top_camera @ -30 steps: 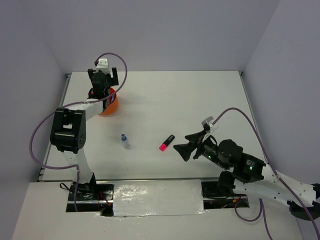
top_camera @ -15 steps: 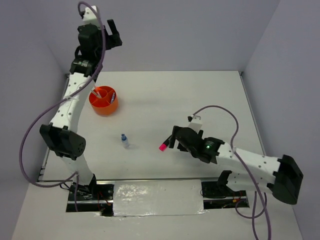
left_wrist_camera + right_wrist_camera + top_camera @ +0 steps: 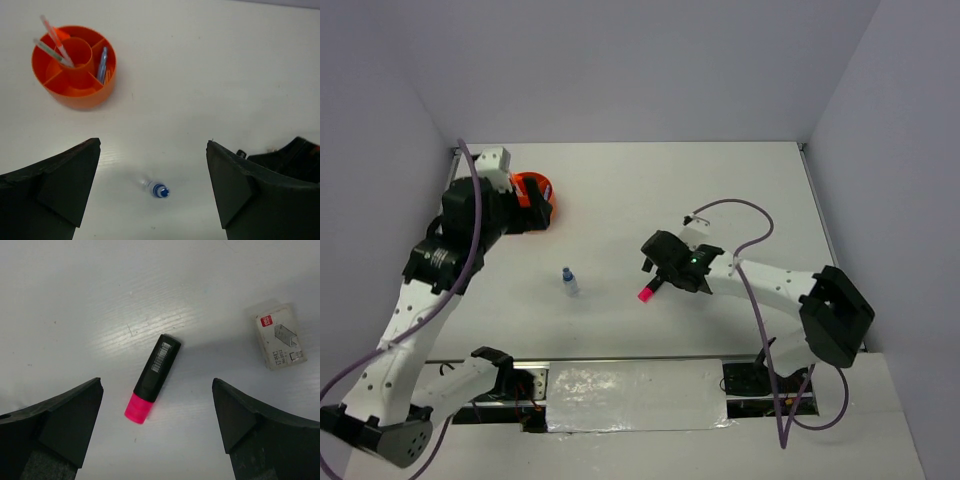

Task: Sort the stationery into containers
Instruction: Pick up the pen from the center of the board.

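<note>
The round orange organiser (image 3: 75, 97) holds thin pens (image 3: 52, 42) in its centre well and a light-blue piece (image 3: 102, 65) in a ring compartment. In the top view my left arm partly covers the organiser (image 3: 538, 186). A blue-capped clear bottle (image 3: 160, 190) (image 3: 568, 281) stands on the table, below my open, empty left gripper (image 3: 153, 144) (image 3: 525, 212). A black highlighter with a pink cap (image 3: 154, 375) (image 3: 650, 288) lies between the fingers of my open right gripper (image 3: 157, 382) (image 3: 658, 258), which hovers above it.
A small beige box with a red label (image 3: 279, 335) lies on the table to the right of the highlighter. The right arm's black body (image 3: 290, 160) shows at the edge of the left wrist view. Grey walls enclose the white table (image 3: 720, 190).
My left arm has risen and now hangs over the table beside the organiser. My right gripper has moved down over the highlighter. Both stay open.
</note>
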`<state>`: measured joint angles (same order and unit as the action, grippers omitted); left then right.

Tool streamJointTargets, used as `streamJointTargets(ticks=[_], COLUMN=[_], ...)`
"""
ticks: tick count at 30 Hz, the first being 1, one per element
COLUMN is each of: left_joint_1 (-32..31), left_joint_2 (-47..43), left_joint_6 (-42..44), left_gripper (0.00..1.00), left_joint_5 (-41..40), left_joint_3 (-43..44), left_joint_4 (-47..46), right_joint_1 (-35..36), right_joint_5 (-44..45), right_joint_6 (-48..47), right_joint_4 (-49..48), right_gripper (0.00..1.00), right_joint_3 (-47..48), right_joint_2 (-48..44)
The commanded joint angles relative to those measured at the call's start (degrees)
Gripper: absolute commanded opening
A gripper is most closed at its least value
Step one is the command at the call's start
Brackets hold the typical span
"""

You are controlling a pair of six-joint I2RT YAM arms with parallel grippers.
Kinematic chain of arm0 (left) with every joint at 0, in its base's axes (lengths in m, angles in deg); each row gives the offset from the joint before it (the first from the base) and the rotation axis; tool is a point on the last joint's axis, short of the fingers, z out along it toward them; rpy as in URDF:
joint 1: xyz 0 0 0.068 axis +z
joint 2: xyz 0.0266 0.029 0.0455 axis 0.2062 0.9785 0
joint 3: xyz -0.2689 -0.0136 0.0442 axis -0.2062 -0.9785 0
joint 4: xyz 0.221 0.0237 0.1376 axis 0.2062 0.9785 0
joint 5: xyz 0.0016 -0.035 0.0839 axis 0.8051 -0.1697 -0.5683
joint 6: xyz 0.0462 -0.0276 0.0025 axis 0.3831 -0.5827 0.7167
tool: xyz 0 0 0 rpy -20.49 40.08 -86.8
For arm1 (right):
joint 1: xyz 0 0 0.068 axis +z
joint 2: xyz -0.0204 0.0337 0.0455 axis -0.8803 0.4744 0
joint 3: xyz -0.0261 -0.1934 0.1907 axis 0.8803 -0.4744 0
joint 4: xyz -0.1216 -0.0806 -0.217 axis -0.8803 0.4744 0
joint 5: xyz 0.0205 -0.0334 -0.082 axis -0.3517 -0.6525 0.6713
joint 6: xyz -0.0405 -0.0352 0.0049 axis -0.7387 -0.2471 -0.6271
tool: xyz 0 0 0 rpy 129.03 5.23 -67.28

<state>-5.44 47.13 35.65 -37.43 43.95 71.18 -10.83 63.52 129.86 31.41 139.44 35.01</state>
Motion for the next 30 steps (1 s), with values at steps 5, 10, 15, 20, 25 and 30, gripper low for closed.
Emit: streamJointTargets(ticks=[5,10,15,20,25,30], left_joint_1=[0.03,-0.06,-0.06,-0.06,-0.06,-0.06], left_joint_2=[-12.99,-18.61,-23.02,-24.96,-25.75,-25.92], left_joint_6=[2.84,2.66,2.40,1.96,1.96,2.05], left_gripper=[0.99,0.99,0.99,0.99,0.99,0.99], left_joint_5=[7.57,7.57,6.43,2.65,2.30,1.25], left_joint_3=[-19.53,-24.30,-25.27,-25.18,-25.27,-25.27], left_joint_4=[-6.54,-7.42,-8.48,-7.78,-7.69,-7.43], right_joint_1=[-0.49,-1.28,-1.98,-2.07,-8.37,-11.48], right_joint_5=[4.81,-0.61,-29.06,-36.77,-40.16,-48.27], right_joint_6=[1.52,-21.11,-56.95,-83.15,-100.59,-105.88], right_joint_4=[5.04,-9.84,-12.64,-2.69,-5.07,-3.75], right_gripper=[0.96,0.96,0.96,0.97,0.98,0.96], right_joint_3=[6.39,4.81,5.77,4.57,1.37,3.40], right_joint_2=[8.66,4.99,-1.35,-5.14,-5.50,0.38])
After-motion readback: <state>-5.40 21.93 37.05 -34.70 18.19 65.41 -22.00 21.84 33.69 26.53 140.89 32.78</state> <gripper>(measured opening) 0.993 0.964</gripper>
